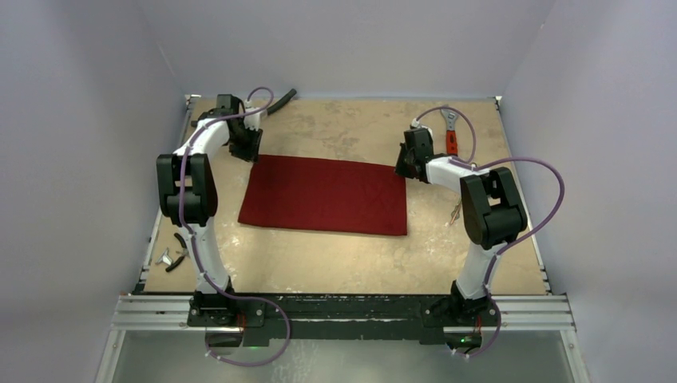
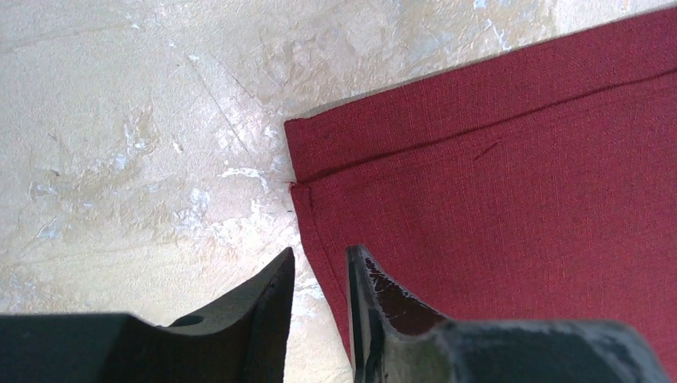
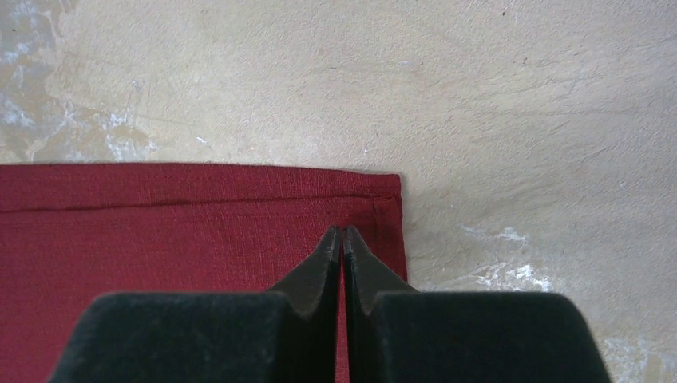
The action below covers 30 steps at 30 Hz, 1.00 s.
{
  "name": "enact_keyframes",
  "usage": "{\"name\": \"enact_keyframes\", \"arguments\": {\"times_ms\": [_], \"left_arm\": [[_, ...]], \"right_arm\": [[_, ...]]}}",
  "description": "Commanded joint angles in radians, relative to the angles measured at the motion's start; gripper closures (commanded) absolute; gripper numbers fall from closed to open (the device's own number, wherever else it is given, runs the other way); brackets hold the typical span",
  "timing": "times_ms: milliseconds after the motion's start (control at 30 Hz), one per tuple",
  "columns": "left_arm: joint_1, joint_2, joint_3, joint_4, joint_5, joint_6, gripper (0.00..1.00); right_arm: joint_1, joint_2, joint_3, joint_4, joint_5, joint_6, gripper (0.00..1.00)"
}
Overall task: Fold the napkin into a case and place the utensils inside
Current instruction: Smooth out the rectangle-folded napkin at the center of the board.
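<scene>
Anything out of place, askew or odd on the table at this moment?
Slightly. On the folded napkin, the top layer seems to stop short of the far edge, leaving a strip of the lower layer showing. A red-handled wrench and a black hose lie at the far side, unrelated to cutlery.

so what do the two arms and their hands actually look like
Both the left arm and the right arm have white tube links with bulky black joint housings, and a purple cable loops loosely along each. The left hand and right hand are matte black, each with two wedge-shaped fingers tapering to points.
</scene>
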<state>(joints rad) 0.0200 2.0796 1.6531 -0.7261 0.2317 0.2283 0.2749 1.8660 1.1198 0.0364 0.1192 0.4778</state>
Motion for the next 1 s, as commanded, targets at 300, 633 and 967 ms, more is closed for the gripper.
{"name": "enact_keyframes", "arguments": {"times_ms": [300,633,967], "left_arm": [[0.006,0.075,-0.018,0.061,-0.016,0.01,0.8],[0.007,0.06,-0.018,0.073,0.018,0.0,1.0],[0.006,-0.043,-0.02,0.048,0.067,-0.023,1.0]], "right_arm": [[0.004,-0.07,-0.001,-0.001,-0.002,-0.003,1.0],[0.004,-0.156,-0.019,-0.023,0.012,-0.003,1.0],[0.004,-0.061,0.018,-0.018,0.005,-0.001,0.81]]}}
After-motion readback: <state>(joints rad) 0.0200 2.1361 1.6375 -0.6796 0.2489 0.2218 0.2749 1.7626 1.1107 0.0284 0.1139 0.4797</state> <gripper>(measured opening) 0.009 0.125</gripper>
